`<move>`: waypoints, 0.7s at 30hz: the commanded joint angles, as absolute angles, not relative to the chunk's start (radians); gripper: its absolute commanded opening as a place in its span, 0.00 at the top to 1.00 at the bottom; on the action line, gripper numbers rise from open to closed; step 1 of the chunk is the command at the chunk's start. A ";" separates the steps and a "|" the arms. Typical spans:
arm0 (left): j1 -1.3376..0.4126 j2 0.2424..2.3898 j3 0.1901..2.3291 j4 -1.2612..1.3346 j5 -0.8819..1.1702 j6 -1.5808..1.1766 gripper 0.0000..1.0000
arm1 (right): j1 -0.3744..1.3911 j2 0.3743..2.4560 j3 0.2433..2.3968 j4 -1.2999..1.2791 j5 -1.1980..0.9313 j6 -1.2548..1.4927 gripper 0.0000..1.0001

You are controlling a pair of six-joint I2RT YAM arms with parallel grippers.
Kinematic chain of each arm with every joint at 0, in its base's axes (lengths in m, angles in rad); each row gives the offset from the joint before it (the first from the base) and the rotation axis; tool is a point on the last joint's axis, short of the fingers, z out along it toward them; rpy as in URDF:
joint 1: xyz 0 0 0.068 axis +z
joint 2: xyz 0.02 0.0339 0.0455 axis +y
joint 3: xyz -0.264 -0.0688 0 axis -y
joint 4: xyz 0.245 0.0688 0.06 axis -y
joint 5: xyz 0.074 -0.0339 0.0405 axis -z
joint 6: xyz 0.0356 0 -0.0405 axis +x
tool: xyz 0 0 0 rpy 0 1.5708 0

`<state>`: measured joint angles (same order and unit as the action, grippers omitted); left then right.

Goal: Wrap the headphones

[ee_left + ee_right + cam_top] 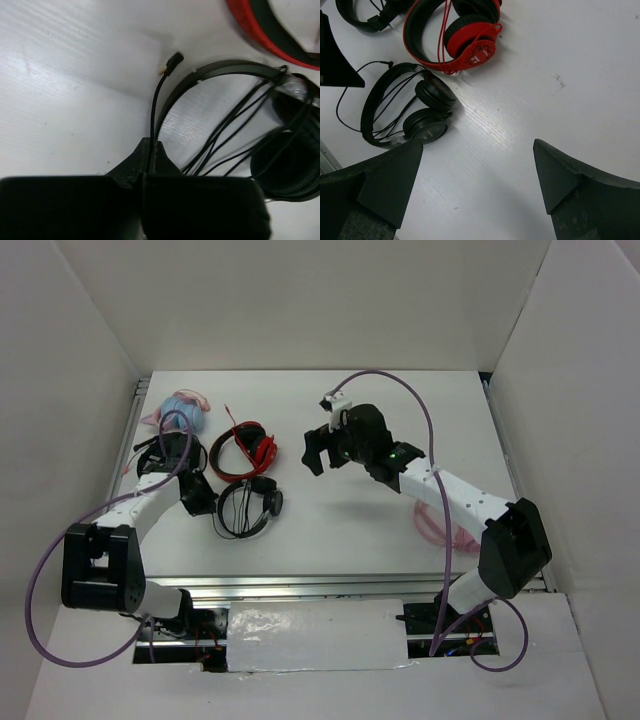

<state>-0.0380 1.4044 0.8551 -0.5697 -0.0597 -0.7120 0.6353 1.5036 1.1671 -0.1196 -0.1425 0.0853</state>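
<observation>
Cable (152,115) pinched at the table's left side: we see the left gripper (149,162) clamped on the thin black lead, its jaws pressed together with the wire between them and the plug (174,60) standing free at 1 o'clock above the pinch. The headphones (250,508) lie flat on the white table (350,530) at about 8 o'clock from its centre, earcups side by side, loose strands of cable crossing inside the thin headband (220,69), with the left gripper just beside them at 9 o'clock. The red-and-black headphones (245,450) rest close by at 12 o'clock of them, and a bulkier black headset (165,452) sits at 10 o'clock. The right gripper (316,452) hangs over the table at 2 o'clock of the headphones, fingers spread wide, holding nothing.
</observation>
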 commanded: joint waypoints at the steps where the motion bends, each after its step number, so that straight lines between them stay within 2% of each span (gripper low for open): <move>1: -0.092 1.391 0.934 -0.540 -0.101 -0.700 1.00 | 0.655 1.451 1.163 -0.094 -0.129 0.069 0.00; 10: -0.242 1.379 1.006 -0.417 -0.190 -0.591 1.00 | 0.670 1.460 1.175 -0.115 -0.123 0.049 0.00; 21: -0.318 1.469 0.999 -0.304 -0.198 -0.532 1.00 | 0.676 1.470 1.184 -0.136 -0.140 0.049 0.01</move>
<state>-0.3054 1.4395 0.9714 -0.3637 -0.1783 -0.5526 0.6640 1.5013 1.1660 -0.1364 -0.1360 0.0612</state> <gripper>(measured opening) 0.045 0.994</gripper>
